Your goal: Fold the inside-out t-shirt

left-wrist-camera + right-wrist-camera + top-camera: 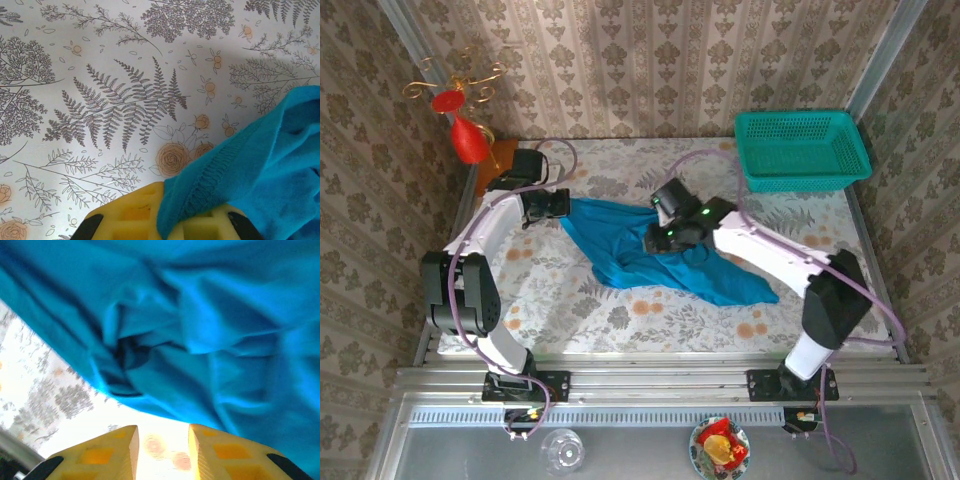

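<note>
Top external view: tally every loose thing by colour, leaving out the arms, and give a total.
Blue: 1, the t-shirt
Teal: 1, the mesh basket
Red: 1, the ornament with gold curls
Clear: 1, the glass
Mixed red and yellow: 1, the filled dish
Total: 5

Overhead wide, downward; wrist cameras close, sharing t-shirt (pixel 620 255).

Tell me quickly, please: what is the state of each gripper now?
Left gripper: closed, holding an edge of the blue t-shirt.
Right gripper: open, nothing between its fingers.
</note>
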Controlling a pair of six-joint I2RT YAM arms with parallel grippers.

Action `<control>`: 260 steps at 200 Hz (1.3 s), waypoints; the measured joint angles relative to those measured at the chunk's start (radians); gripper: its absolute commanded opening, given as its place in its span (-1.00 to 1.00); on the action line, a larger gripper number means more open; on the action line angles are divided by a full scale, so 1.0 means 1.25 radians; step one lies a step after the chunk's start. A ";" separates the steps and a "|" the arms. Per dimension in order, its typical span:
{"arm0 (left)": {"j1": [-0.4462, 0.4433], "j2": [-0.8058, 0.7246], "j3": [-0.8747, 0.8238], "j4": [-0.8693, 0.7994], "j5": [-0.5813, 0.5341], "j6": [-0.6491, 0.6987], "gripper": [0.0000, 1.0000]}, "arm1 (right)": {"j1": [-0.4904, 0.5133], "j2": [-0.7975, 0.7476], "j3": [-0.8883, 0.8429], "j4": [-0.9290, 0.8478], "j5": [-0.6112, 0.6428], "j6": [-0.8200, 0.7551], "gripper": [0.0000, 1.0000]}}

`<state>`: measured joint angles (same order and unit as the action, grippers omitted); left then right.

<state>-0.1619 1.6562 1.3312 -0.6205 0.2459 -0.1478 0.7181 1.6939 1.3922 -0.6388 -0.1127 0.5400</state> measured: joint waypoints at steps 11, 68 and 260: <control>0.000 0.000 0.000 0.000 0.000 0.000 -1.00 | 0.029 0.041 -0.003 0.035 -0.014 0.022 -0.36; 0.000 -0.040 -0.039 0.003 0.008 0.000 -1.00 | 0.086 0.210 -0.003 0.163 0.058 0.106 -0.62; -0.007 -0.102 -0.132 0.017 0.012 -0.001 -1.00 | 0.061 0.384 0.136 0.233 0.147 0.065 -1.00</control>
<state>-0.1711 1.5291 1.1656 -0.5987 0.2607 -0.1490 0.7940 2.1742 1.5620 -0.3477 0.0715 0.6209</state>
